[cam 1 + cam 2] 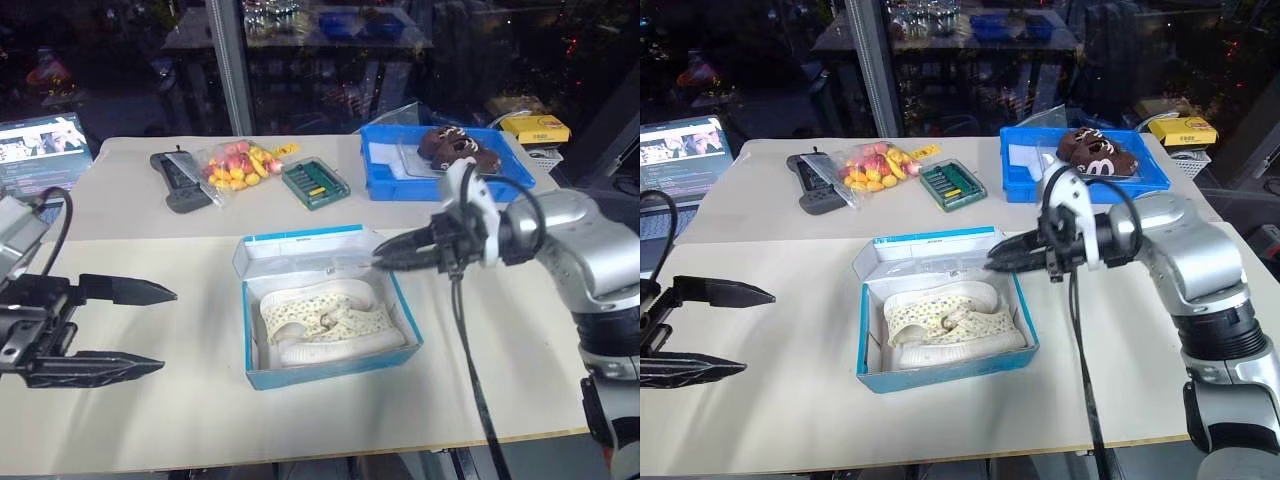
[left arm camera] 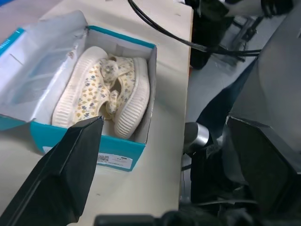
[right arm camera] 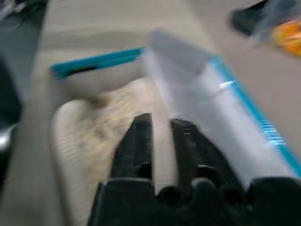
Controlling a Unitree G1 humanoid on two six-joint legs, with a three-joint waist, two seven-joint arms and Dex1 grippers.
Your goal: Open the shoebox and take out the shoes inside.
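Now shoes [image 1: 325,320] in open shoebox [image 1: 300,375], just below R hand [image 1: 385,258]

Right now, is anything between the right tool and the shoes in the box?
Nothing visible. The shoebox lid is folded back, the shoes lie uncovered inside, and the right tool hangs over the box's far edge above them.

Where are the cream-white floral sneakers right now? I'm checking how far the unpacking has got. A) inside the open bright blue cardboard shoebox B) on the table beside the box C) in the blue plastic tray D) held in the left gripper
A: the cream-white floral sneakers lie side by side inside the open bright blue cardboard shoebox, its lid folded back.
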